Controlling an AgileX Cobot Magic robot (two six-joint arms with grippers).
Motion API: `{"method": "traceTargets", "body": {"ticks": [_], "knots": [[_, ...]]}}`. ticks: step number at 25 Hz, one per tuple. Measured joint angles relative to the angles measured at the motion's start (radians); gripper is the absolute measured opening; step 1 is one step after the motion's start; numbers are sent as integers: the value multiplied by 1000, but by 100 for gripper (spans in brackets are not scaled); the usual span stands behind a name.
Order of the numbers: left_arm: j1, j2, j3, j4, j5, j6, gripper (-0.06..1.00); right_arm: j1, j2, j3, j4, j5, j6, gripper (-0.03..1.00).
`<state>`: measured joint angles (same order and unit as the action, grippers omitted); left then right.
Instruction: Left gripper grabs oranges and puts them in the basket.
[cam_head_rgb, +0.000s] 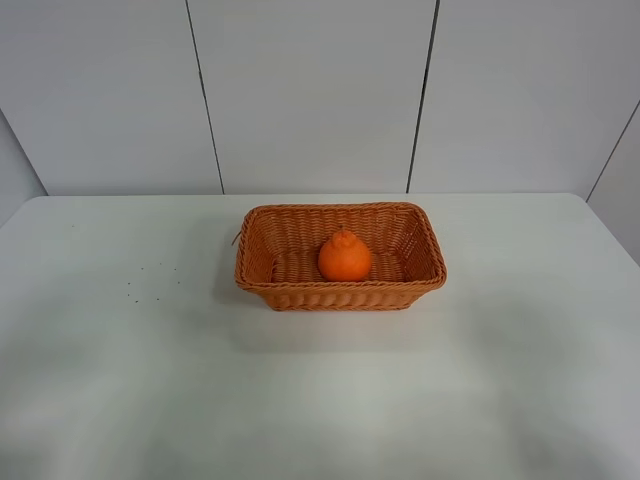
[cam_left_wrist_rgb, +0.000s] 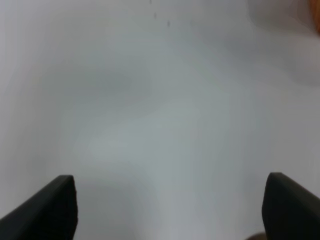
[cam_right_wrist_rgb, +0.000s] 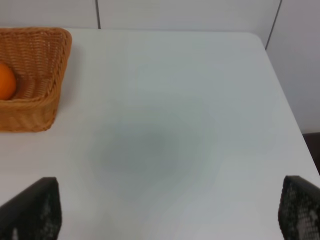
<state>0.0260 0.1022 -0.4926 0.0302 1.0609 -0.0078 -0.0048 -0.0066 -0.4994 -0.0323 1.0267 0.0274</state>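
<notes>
Orange already in the basket; you have nothing left to place.

In the high view the orange (cam_head_rgb: 345, 256) sits inside the basket (cam_head_rgb: 340, 294), just right of centre frame. Your left gripper (cam_left_wrist_rgb: 167, 210) hangs over bare table (cam_head_rgb: 150, 390) with jaws spread wide and empty; the right gripper (cam_right_wrist_rgb: 170, 212) is likewise wide apart. I judge the task done, so your next move is simply keeping both arms clear.
</notes>
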Motion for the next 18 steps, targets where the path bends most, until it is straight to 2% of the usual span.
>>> {"method": "traceTargets", "body": {"ticks": [6,18], "knots": [[0,-103,0,0,-1,0,85,0,0,0,0,0,0,69],[0,-108,0,1,-1,-1,85,0,0,0,0,0,0,69]]}}
